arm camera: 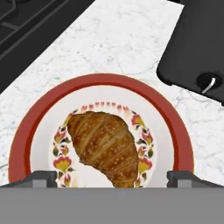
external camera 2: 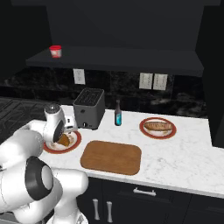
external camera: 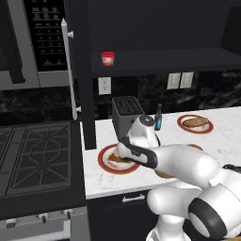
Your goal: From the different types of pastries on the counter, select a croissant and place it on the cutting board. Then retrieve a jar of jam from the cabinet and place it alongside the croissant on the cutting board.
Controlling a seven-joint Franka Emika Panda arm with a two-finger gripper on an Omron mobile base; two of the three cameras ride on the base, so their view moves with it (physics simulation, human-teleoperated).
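Note:
The golden-brown croissant (arm camera: 105, 146) lies on a red-rimmed white plate (arm camera: 30, 131) at the left end of the white marbled counter (external camera 2: 183, 157). My gripper (arm camera: 113, 179) hangs just above it, open, with one fingertip on each side of the pastry and nothing held. From the right base view the hand covers part of the croissant (external camera 2: 64, 140). The brown cutting board (external camera 2: 111, 157) lies bare to the right of that plate. The red-lidded jar of jam (external camera 2: 55, 51) stands on the shelf of the dark cabinet (external camera 2: 131, 61). The oblong pastry (external camera 2: 158, 127) rests on a second plate at the right.
A black toaster (external camera 2: 89, 108) stands right behind the croissant's plate, with a dark blue-labelled bottle (external camera 2: 117, 113) beside it. The stove (external camera: 33, 155) adjoins the counter on the left. The cabinet shelf overhangs the counter's back.

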